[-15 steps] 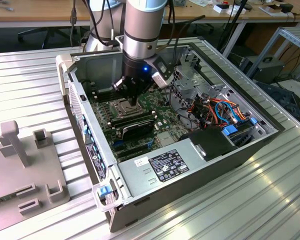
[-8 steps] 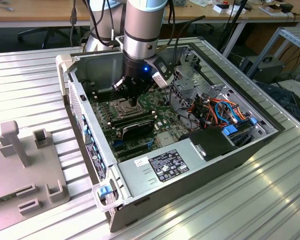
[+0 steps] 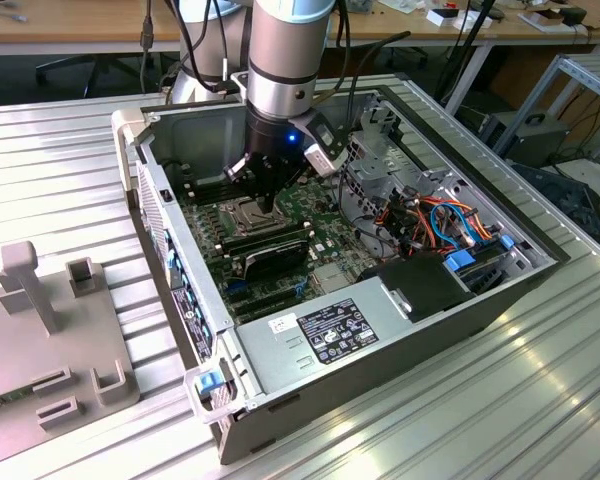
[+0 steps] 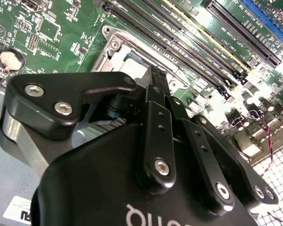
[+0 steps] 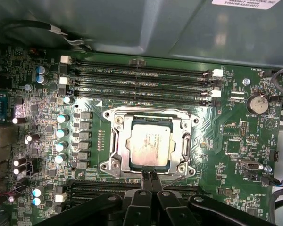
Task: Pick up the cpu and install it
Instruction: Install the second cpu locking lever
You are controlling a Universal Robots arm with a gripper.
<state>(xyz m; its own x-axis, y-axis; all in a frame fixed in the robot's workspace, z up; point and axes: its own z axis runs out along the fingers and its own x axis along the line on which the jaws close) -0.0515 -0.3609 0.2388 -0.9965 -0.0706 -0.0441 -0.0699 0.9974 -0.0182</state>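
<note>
The cpu [image 5: 150, 143], a small silver-grey square, lies flat inside the open socket [image 5: 114, 141] on the green motherboard [image 5: 226, 146]. My gripper [image 5: 150, 175] hovers just beside the chip's edge with its two black fingers pressed together and nothing between them. In the exterior view the gripper [image 3: 267, 200] hangs low inside the computer case, right over the socket [image 3: 242, 212]. In the second wrist view the fingertips [image 4: 156, 77] hide most of the socket [image 4: 115, 49].
Empty memory slots [image 5: 141, 80] run beside the socket. Black parts, a power supply [image 3: 320, 335] and bundled cables [image 3: 430, 220] crowd the case. Its metal wall [image 3: 170, 230] rises close by. A grey fixture [image 3: 40, 330] sits on the table outside.
</note>
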